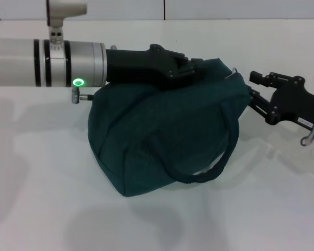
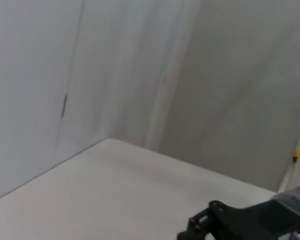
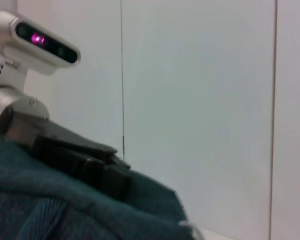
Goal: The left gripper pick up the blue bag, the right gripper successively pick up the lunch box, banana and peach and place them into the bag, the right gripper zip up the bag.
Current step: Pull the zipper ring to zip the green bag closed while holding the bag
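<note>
Blue bag (image 1: 167, 136) on white table (image 1: 36, 172), left gripper (image 1: 191, 70) clamping its top, right gripper (image 1: 259, 94) at its end, grip unclear.

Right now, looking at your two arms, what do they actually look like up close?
My left arm is a thick silver cylinder with black rings and a glowing green light, ending in the left gripper, a black angular claw. The right gripper is black too, built from jointed links with screws, a small white label and a metal fitting on its wrist.
</note>
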